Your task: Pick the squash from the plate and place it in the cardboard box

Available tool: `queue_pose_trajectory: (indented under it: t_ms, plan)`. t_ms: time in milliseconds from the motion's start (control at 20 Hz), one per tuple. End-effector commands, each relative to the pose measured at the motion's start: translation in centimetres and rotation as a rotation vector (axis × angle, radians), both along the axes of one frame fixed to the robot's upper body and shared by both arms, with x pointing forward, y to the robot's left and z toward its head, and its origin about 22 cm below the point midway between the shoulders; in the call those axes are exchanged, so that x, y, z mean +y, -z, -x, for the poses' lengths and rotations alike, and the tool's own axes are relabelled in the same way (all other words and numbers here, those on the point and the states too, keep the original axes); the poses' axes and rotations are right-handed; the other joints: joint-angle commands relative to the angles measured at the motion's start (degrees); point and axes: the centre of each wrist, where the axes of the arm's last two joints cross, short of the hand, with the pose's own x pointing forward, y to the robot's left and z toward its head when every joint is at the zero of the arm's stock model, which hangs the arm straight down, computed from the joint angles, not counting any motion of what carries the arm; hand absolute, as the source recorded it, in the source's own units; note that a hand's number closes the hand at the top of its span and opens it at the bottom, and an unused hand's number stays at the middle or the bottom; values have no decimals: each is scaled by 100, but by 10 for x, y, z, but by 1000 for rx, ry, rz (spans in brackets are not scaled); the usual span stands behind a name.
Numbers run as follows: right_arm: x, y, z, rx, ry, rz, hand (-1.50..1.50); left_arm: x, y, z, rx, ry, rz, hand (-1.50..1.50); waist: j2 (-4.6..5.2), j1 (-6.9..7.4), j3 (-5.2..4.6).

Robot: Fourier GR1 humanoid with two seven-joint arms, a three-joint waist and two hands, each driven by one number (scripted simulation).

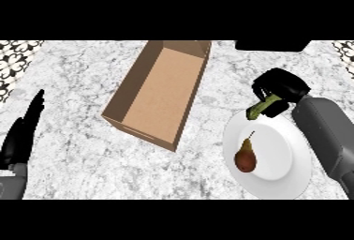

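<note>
Now the black right hand (280, 85) curls round the slim green squash (260, 109); the brown cardboard box (162, 89) lies to its left.

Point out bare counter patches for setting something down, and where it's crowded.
Bare counter: between the left hand and the cardboard box; in front of the box, left of the plate. Crowded: the plate's far rim, where the right hand holds the squash.
</note>
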Motion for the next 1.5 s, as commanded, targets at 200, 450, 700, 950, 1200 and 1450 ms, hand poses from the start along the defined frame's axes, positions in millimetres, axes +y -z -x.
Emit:
queue_pose_trajectory:
  t_ms: [200,450,700,950,1200,1450]
  plan:
    - [-3,-62,-31,-262,91,-155,150,3,0,-3,11,-30,19,0,-38,-129,2]
    - [28,-83,-39,-361,-60,-300,150,7,-7,5,7,-25,-22,0,-75,-138,2]
    - [67,-118,-44,-316,-138,-360,150,9,2,-2,12,-31,-11,0,-87,-233,-7]
    - [121,-128,-51,-197,-174,-500,150,4,-3,-4,22,-22,-5,0,-68,-161,-5]
    - [171,-138,-51,-133,-123,-529,150,-3,13,9,10,-39,-4,0,-56,-113,-5]
    - [208,-136,-49,-24,-88,-586,150,11,1,8,-7,-19,-12,0,-38,-74,-6]
